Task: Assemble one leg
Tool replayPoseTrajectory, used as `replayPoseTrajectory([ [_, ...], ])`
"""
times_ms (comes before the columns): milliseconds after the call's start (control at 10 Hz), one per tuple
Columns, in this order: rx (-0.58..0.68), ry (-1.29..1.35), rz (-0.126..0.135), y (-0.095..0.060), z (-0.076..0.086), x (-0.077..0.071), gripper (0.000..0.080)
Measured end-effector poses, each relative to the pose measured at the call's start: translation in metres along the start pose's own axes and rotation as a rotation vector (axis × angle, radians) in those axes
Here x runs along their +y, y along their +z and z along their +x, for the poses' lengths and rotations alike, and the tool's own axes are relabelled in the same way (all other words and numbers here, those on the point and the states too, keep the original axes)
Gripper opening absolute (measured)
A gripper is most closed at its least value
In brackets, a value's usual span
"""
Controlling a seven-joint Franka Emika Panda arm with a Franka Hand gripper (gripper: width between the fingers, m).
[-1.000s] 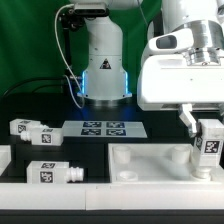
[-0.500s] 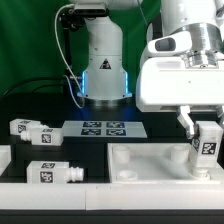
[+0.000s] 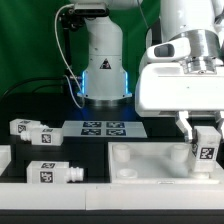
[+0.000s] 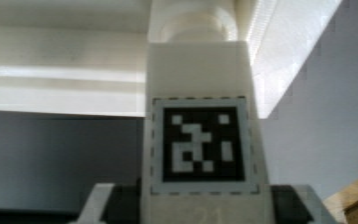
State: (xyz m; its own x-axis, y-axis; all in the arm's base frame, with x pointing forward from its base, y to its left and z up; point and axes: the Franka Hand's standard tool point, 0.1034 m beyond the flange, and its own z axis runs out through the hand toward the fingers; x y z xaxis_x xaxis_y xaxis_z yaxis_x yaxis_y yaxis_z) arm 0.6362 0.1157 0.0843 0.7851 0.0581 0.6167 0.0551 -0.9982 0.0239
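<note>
Here, leg point(image 3: 207, 150) upright in tool point(image 3: 205, 129)

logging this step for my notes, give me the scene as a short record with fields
fingers: shut on the held leg
held leg: upright, tag facing the exterior camera, lower end at the panel corner on the exterior view's right
seated in socket: cannot tell
panel: lying flat, near the front
rear loose leg: on its side, exterior view's left
front loose leg: on its side, exterior view's left
marker board: flat, middle of the table
</note>
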Motion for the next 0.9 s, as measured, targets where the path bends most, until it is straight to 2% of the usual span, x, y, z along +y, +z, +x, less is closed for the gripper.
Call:
replayPoseTrajectory([
  [300,-0.013,0.006,0.0,0.0005,0.0004,0.0005,0.0286],
  [400,-0.024,0.006,0.0,0.0015,-0.0019,0.0005,0.0367],
  [500,-0.024,0.006,0.0,0.0015,-0.0021,0.0005,0.0367],
  [600,-0.025,0.006,0.0,0.0017,-0.0025,0.0005,0.0548],
  [700,-0.025,0.006,0.0,0.0018,-0.0027,0.0005,0.063],
  [900,-0.122,0.036,0.007,0.0,-0.0054,0.0025,0.0644],
])
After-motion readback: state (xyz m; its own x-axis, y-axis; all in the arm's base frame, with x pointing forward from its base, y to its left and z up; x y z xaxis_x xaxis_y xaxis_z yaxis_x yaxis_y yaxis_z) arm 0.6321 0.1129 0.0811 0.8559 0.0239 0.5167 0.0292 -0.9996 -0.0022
